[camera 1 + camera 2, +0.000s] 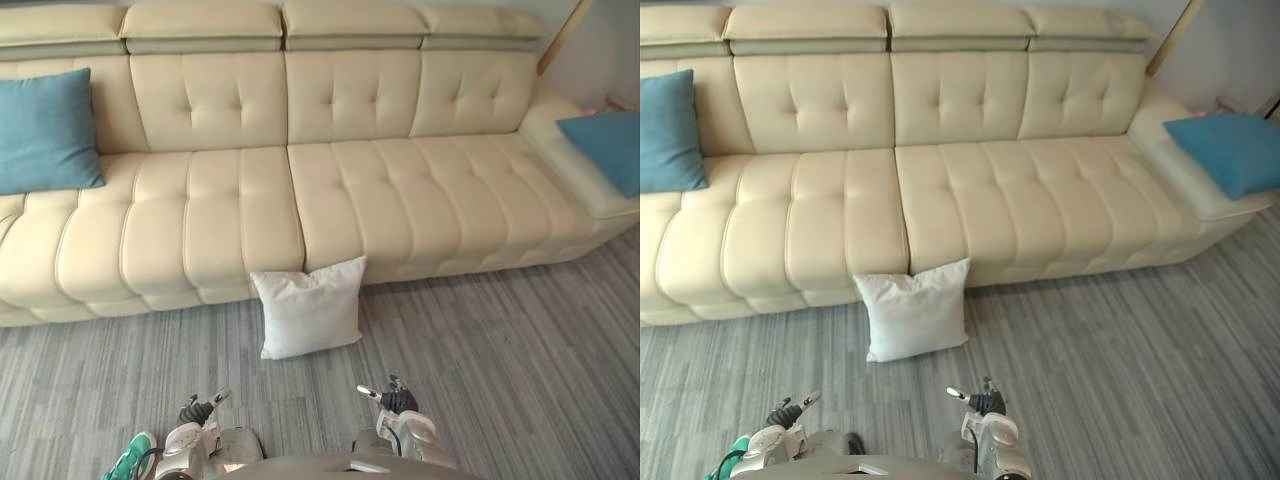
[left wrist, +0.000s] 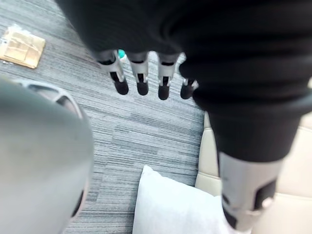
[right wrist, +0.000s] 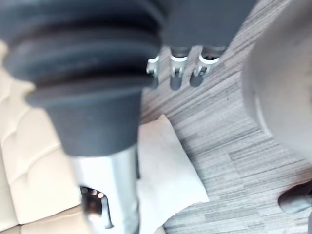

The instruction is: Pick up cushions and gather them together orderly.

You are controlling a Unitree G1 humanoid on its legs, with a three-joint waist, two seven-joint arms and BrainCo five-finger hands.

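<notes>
So, left hand (image 1: pixel 198 410) and right hand (image 1: pixel 397 400) hang low, fingers loose, holding nothing. Open grey floor (image 1: pixel 500 350) ahead, then white cushion (image 1: pixel 308 308) leaning on the sofa (image 1: pixel 350 190) front edge; blue cushion (image 1: pixel 45 130) far left, second blue cushion (image 1: pixel 612 148) far right.

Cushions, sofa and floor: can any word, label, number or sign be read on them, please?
None can be read.
The sofa, the white cushion, the left blue cushion and the right blue cushion show no print.
The flat brown piece on the floor is too blurred to tell.
</notes>
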